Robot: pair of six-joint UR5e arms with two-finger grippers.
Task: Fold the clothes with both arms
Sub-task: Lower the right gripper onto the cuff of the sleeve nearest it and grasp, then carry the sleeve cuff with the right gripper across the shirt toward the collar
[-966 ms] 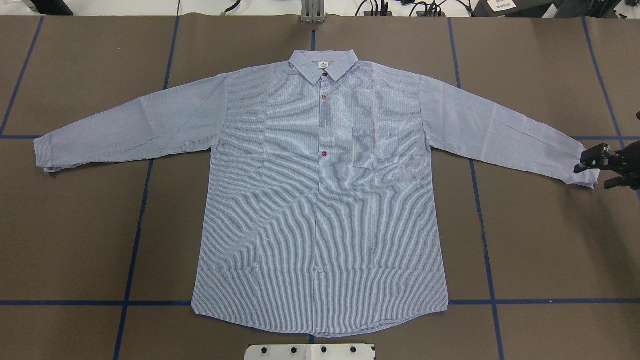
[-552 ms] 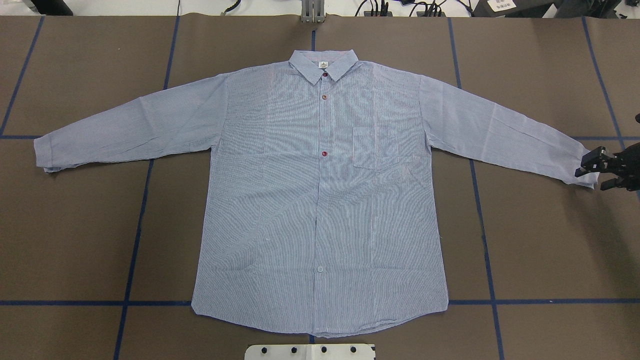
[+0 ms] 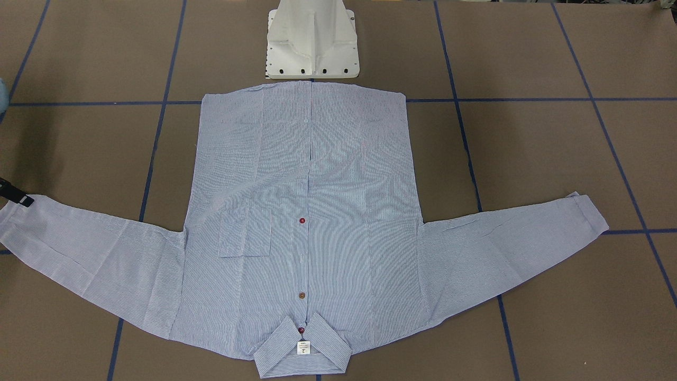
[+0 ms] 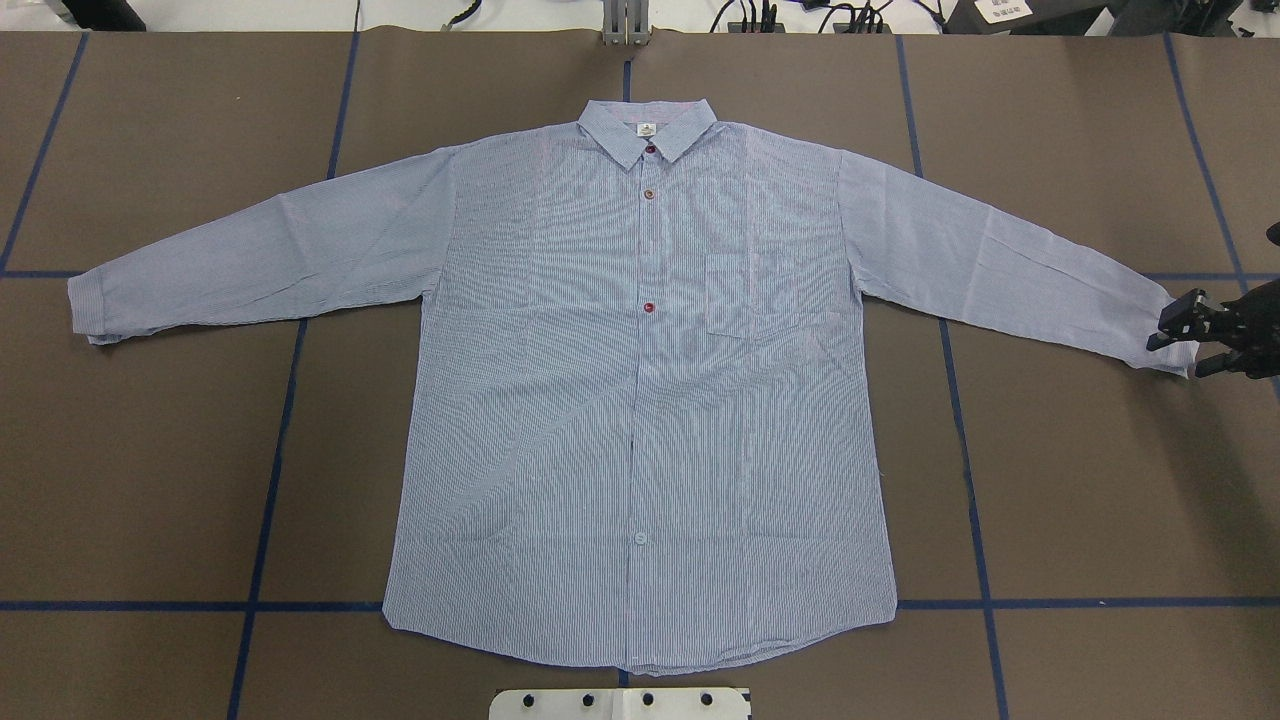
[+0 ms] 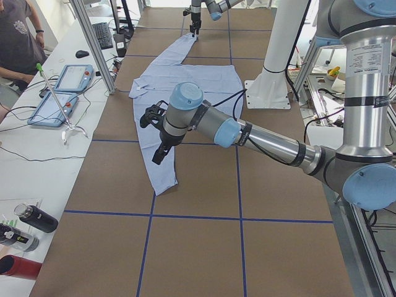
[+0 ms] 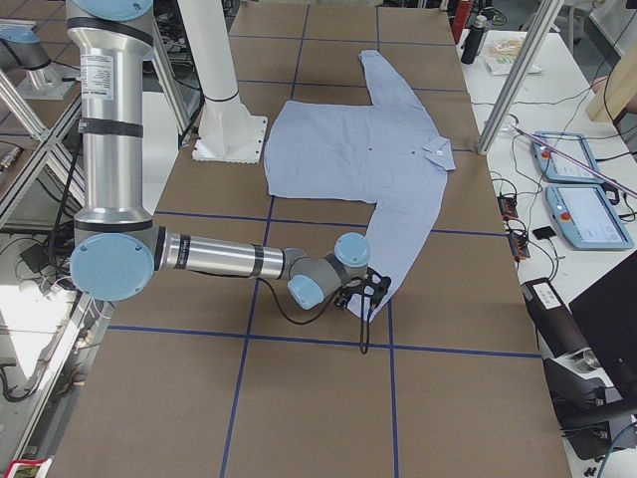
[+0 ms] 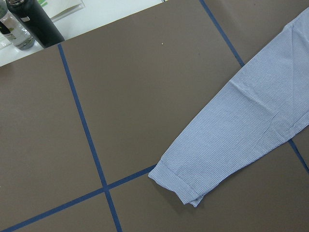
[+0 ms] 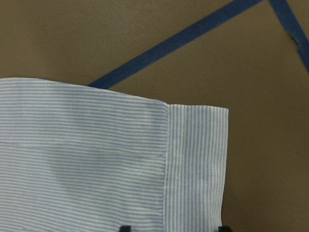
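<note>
Here we see the brown table [image 4: 1100,480] carrying the striped shirt [image 4: 640,400], flat, buttoned front up, sleeves out. Our right gripper [image 4: 1175,356] stands spread astride one cuff [image 8: 198,164]. Our left gripper [image 5: 153,135] hangs near the other sleeve, and it is wide open.

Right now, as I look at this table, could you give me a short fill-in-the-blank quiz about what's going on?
1. The shirt lies flat, front up, with both ___ stretched out sideways.
2. The right tool is open at one sleeve's ___.
3. The grid lines on the brown table are ___.
4. The collar lies at the end of the shirt ___ from the white base.

Missing words: sleeves; cuff; blue; farthest
</note>
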